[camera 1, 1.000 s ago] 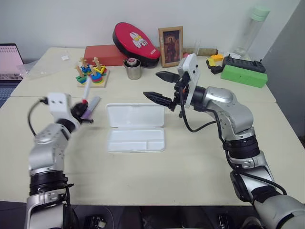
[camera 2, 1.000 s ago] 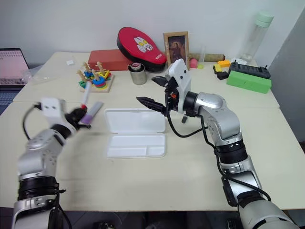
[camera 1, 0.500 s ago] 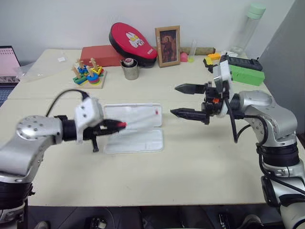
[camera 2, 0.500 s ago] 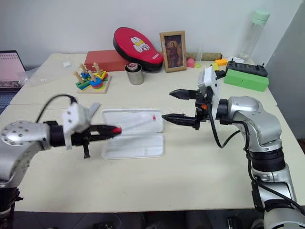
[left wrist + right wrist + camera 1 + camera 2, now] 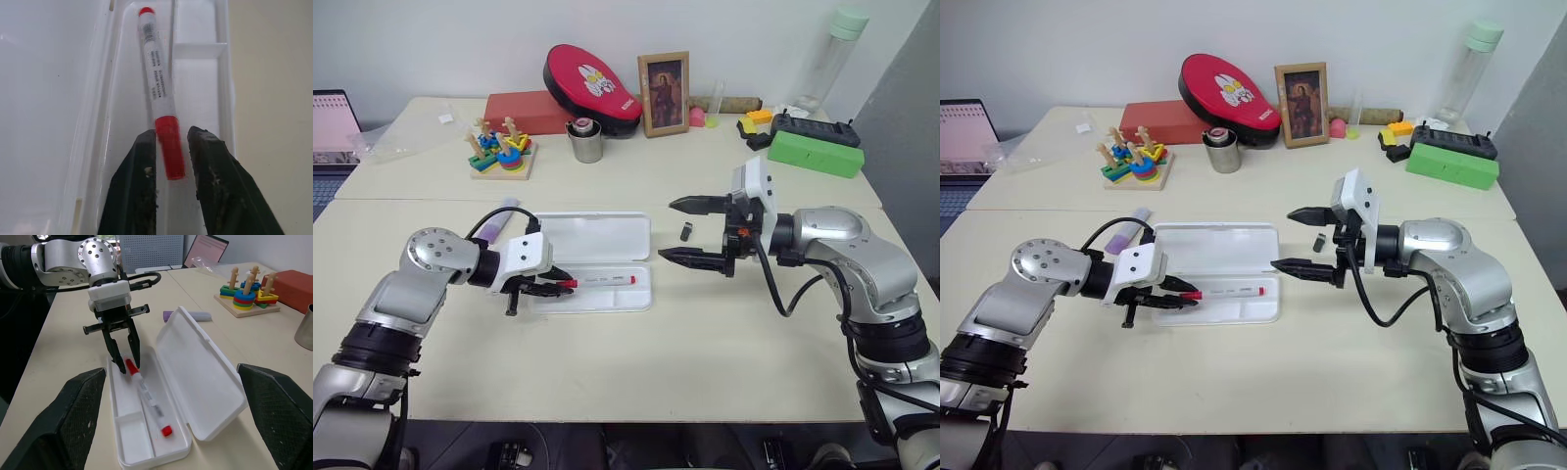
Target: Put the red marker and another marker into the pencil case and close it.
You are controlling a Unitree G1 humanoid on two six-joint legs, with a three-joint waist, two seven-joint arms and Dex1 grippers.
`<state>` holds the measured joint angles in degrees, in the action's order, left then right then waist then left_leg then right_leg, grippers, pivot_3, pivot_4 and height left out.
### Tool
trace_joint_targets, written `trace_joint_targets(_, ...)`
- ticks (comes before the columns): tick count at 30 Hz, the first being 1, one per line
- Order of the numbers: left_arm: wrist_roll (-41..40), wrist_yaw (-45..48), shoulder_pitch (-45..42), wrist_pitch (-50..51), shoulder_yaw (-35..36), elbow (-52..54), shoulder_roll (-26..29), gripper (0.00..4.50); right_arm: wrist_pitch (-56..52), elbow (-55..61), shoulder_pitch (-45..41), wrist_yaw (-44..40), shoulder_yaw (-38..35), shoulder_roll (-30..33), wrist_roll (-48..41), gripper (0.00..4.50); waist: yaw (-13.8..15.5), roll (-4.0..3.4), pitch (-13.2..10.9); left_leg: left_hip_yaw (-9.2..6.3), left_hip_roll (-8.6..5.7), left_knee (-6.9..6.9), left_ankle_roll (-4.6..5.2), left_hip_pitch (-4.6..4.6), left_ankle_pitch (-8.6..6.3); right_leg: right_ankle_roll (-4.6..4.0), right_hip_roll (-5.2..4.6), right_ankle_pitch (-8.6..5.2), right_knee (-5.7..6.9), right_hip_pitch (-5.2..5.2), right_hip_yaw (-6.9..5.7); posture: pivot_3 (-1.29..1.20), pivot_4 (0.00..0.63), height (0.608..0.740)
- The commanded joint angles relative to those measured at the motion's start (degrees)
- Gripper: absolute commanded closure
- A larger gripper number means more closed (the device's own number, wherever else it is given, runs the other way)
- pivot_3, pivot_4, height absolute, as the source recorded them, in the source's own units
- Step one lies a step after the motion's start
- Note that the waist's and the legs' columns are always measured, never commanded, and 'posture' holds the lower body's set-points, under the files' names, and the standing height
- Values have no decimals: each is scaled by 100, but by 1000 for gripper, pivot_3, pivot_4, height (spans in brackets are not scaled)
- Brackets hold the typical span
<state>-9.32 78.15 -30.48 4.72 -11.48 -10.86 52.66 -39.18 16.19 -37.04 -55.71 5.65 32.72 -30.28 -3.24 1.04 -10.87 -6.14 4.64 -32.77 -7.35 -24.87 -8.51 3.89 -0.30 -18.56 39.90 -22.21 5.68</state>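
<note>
The case (image 5: 592, 257) lies open on the worktop (image 5: 705, 333), its lid (image 5: 589, 238) laid back flat toward the far side. The red marker (image 5: 599, 281) lies lengthwise in the tray, cap toward the left pincer (image 5: 556, 284). That pincer reaches into the tray's end with its fingers (image 5: 139, 171) narrowly parted on either side of the red cap (a sliver of gap shows on each side, so whether it grips is hard to tell). The purple marker (image 5: 493, 222) rests on the worktop just beyond the left arm, near the lid's corner. The right pincer (image 5: 693, 232) hovers just beside the case's other end, its fingers spread wide and holding nothing.
</note>
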Motion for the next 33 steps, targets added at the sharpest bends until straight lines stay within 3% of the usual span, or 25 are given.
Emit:
trace_joint_targets(1,55,-29,-81,-52,133,5,-14,2485,15,270,9,82,-126,54,-79,0,-12,0,0,0,0,0,0,0,0,0,0,0,0,0,1,0,150,740)
trace_joint_targets(7,-1056,-612,-19,1165,1131,793,-309,1271,18,261,-69,95,-186,-34,-224,0,-5,1,0,-1,1,-3,0,0,0,1,0,-1,3,1,0,0,150,740)
trace_joint_targets(11,-1986,-2215,-137,2395,2469,1502,-854,551,61,110,-350,272,-362,-336,-407,0,-12,2,-1,-6,1,-7,0,0,0,5,0,-2,5,6,-4,0,150,740)
trace_joint_targets(14,-2102,-3527,-170,2896,3260,1798,-1158,27,132,-144,-638,493,-460,-644,-440,0,-53,2,-1,-8,2,-10,0,3,1,4,1,-1,10,7,-4,0,150,740)
trace_joint_targets(18,-1601,-4996,52,3139,3876,1607,-1311,27,219,-483,-964,588,-350,-981,-353,0,-60,3,0,-10,1,-10,0,11,1,-4,1,5,10,15,-6,0,150,740)
trace_joint_targets(22,-1316,-5546,440,3209,3944,1190,-1380,27,261,-784,-1228,508,-179,-1262,-318,0,-46,2,0,-9,0,-9,0,11,1,-5,0,6,10,14,-6,0,150,740)
trace_joint_targets(27,-990,-5259,691,2458,3602,54,-1406,27,433,-1013,-1472,415,-31,-1488,-211,0,10,3,0,-12,0,-8,-1,10,1,-6,0,6,9,14,-11,0,150,740)
trace_joint_targets(33,-618,-4797,213,1498,3118,-1702,-1360,27,526,-1134,-1543,363,21,-1513,-144,0,52,8,3,-13,-2,-8,-1,10,2,-6,-1,6,9,14,-14,0,150,740)
